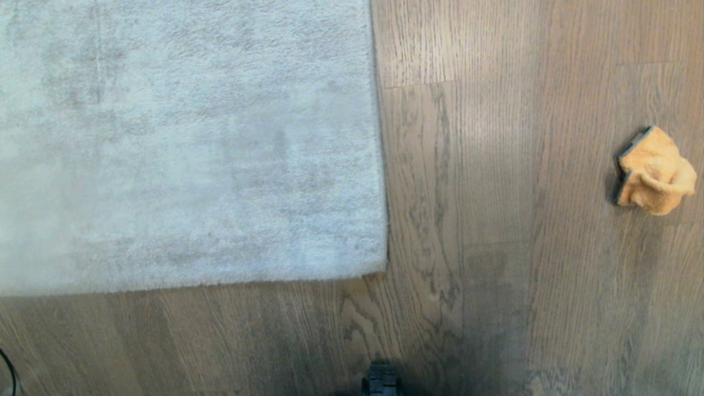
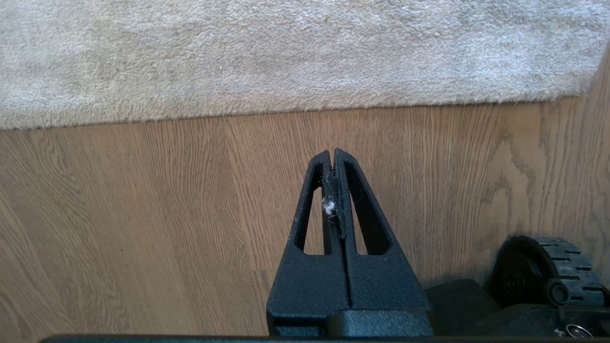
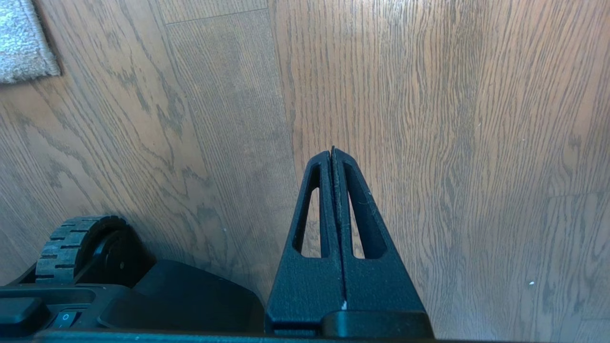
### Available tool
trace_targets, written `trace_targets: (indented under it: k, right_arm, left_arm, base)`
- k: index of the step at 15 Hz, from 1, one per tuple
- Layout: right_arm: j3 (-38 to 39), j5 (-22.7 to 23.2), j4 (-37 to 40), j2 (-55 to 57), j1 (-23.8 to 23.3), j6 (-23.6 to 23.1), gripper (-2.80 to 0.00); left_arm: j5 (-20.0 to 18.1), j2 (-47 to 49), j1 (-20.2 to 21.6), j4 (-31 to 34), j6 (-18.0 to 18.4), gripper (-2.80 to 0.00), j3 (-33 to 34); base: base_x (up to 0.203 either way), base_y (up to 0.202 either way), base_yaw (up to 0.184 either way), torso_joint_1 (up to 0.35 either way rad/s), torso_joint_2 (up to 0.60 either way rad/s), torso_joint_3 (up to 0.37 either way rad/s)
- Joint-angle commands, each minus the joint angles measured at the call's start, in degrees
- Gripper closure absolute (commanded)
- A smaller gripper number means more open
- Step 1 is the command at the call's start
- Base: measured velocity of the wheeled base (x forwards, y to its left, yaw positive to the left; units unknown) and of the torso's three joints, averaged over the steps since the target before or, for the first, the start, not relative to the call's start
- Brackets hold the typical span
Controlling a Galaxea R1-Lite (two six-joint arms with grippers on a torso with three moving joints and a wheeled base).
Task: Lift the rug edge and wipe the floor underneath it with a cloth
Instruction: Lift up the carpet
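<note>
Rug-wiping job looks like it hasn't kicked off yet. Left pincer (image 2: 333, 155) is pinched fully together with nothing in it but a bit of fluff, hanging over bare floor (image 2: 143, 214) just near of the rug (image 2: 286, 52) edge. Right pincer (image 3: 332, 153) is closed up and empty too, over planks further right. Rug lies flat at far left, its corner down. The orange cloth (image 1: 655, 171) sits crumpled on the floor well off to the right, untouched. So grabbing, lifting and wiping are all still left, I'd say.

A thin black cable (image 1: 10, 371) curves in at the near left edge; tiny white specks (image 3: 531, 283) lie scattered.
</note>
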Motion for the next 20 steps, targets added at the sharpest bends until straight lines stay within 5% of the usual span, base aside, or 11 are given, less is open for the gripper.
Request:
trace_targets:
  k: [1, 20]
  right_arm:
    - [0.0, 0.0, 0.0, 0.0, 0.0, 0.1, 0.0]
    - [0.0, 0.0, 0.0, 0.0, 0.0, 0.1, 0.0]
  left_arm:
    - [0.0, 0.0, 0.0, 0.0, 0.0, 0.0, 0.0]
    - [-0.1, 0.0, 0.0, 0.0, 0.1, 0.0, 0.0]
  base:
    - [0.0, 0.0, 0.0, 0.0, 0.0, 0.0]
    - [0.0, 0.0, 0.0, 0.0, 0.0, 0.0]
